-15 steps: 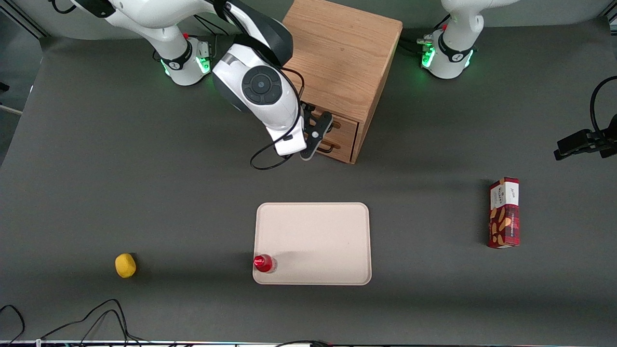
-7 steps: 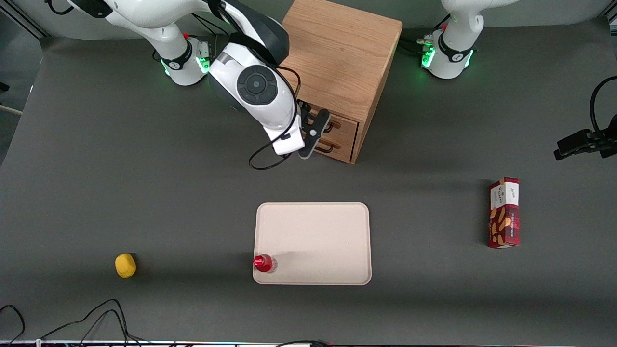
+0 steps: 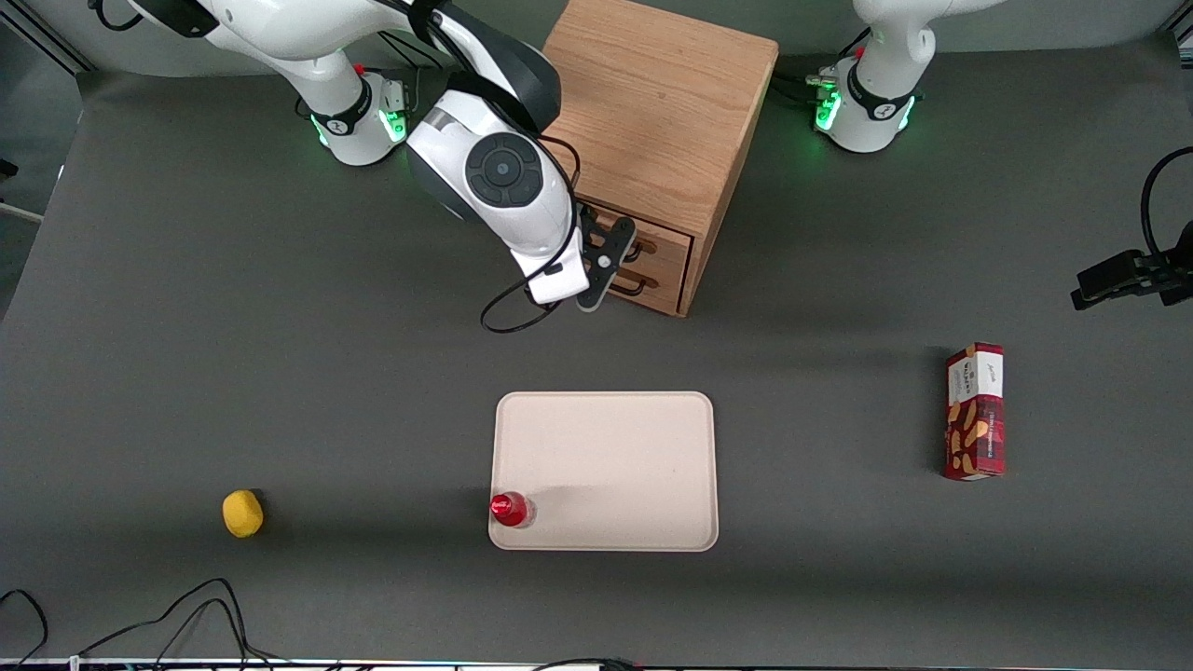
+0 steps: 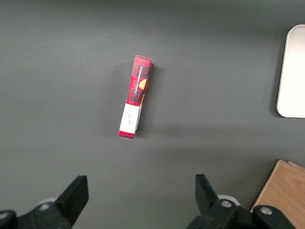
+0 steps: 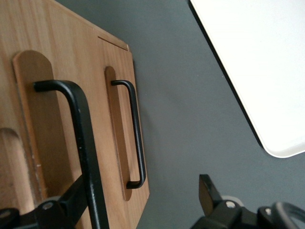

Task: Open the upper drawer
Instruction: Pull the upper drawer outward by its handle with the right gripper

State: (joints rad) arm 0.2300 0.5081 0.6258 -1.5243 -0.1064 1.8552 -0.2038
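The boxy wooden cabinet (image 3: 662,102) stands between the two arm bases with its two drawers facing the front camera. The upper drawer (image 3: 669,244) looks shut, flush with the lower drawer (image 3: 660,287). In the right wrist view the upper drawer's black wire handle (image 5: 83,143) is very close, and the lower drawer's handle (image 5: 136,133) shows beside it. My right gripper (image 3: 608,259) is open right in front of the drawer fronts. In the wrist view my gripper (image 5: 142,190) straddles the upper handle, which runs just inside one finger (image 5: 71,198). The fingers do not pinch it.
A cream tray (image 3: 606,438) lies nearer the front camera than the cabinet, with a red-capped bottle (image 3: 510,509) at its corner. A yellow lemon (image 3: 242,513) lies toward the working arm's end. A red snack box (image 3: 975,411) lies toward the parked arm's end.
My wrist has shifted slightly in front of the drawer fronts. Both drawers stay shut.
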